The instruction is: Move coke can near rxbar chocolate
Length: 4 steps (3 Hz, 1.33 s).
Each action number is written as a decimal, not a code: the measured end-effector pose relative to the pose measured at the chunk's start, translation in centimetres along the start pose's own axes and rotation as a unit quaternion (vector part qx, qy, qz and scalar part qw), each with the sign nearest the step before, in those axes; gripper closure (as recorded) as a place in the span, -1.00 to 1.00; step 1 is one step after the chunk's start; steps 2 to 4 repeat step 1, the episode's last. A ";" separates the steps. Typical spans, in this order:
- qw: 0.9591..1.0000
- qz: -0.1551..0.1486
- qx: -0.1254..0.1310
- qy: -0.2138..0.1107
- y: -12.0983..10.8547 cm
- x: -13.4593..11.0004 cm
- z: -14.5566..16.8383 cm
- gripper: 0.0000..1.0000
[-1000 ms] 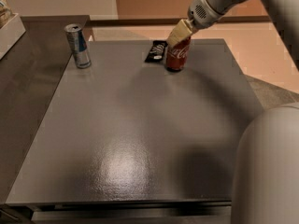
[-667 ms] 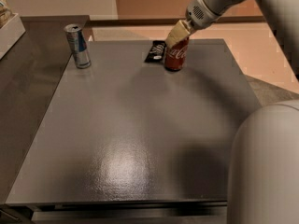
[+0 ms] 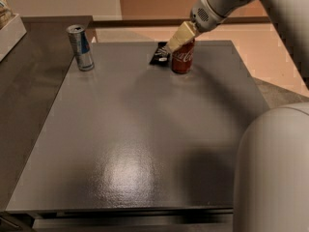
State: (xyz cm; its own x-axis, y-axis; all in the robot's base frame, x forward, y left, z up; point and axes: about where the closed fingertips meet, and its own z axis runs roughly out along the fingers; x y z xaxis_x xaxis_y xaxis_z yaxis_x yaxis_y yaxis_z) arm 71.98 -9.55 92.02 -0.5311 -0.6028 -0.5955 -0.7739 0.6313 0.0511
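The red coke can (image 3: 183, 60) stands upright on the grey table (image 3: 145, 129) near its far edge. The black rxbar chocolate (image 3: 159, 55) lies flat just left of the can, almost touching it. My gripper (image 3: 176, 41) comes in from the upper right and sits at the can's top left, covering the can's top and hanging over the bar's right end.
A slim blue-and-silver can (image 3: 80, 48) stands at the table's far left corner. A white box (image 3: 9, 33) sits on the darker counter at the left. My robot's pale body (image 3: 273, 173) fills the lower right.
The gripper tip has shifted slightly left and down at the can's top. The coke can, bar and blue can have stayed in place.
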 end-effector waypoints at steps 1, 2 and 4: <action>1.000 0.000 0.000 0.000 0.0 0.0 0.0 -1.00; 1.000 0.000 0.000 0.000 0.0 0.0 0.0 -1.00; 1.000 0.000 0.000 0.000 0.0 0.0 0.0 -1.00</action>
